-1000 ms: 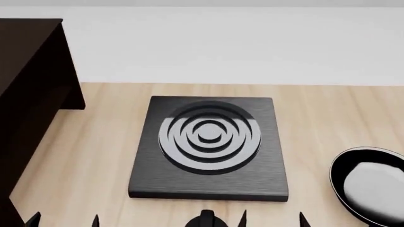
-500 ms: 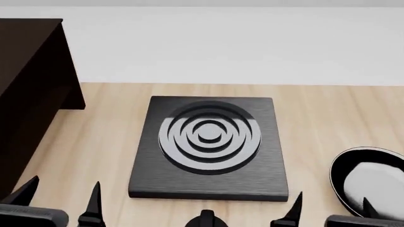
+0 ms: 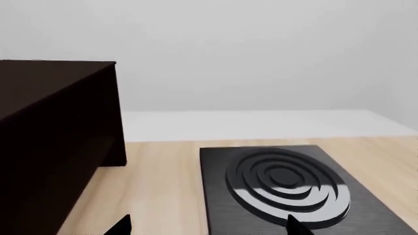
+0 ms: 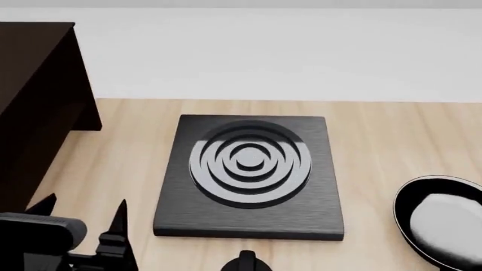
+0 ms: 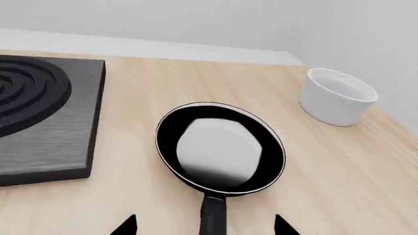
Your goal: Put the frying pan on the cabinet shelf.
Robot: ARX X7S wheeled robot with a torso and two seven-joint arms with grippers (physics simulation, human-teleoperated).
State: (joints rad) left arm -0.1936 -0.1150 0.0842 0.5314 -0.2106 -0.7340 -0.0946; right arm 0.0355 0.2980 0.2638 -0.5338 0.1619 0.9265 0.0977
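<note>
- Pan work has not begun: the frying pan (image 5: 220, 149) sits on the table (image 5: 365, 176), beside the hob plate (image 4: 249, 175).
- The right gripper (image 5: 205, 226) is spread wide, holding nothing.
- The left gripper (image 4: 83, 217) is spread too.
- The cabinet shelf (image 4: 34, 107) waits.

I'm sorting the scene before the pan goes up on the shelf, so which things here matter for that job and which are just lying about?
Part of the job:
- frying pan, on the tabletop
- cabinet, dark, at the left; its shelf is not visible

Just lying about:
- hob plate, square, black
- white bowl, beyond the pan
</note>
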